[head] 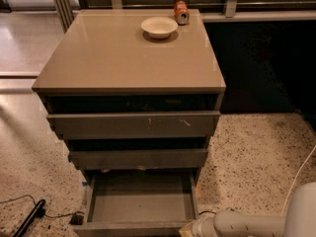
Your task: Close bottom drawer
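A: Pincer low and near, at the right front corner of the bottom drawer; open or closed, can't tell.
B: Drawer's pulled out (probably contact step). Next: push the front straight toward the far side.

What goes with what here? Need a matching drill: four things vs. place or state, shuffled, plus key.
Column A
1. bottom drawer
2. bowl
3. can
4. gripper

Column B
a. orange, at the back edge of the cabinet top, just right of the bowl
b. pulled out, inside showing
c. low, by the bottom drawer's front right corner
d. white, on the cabinet top toward the back

Pairs: 1-b, 2-d, 3-a, 4-c
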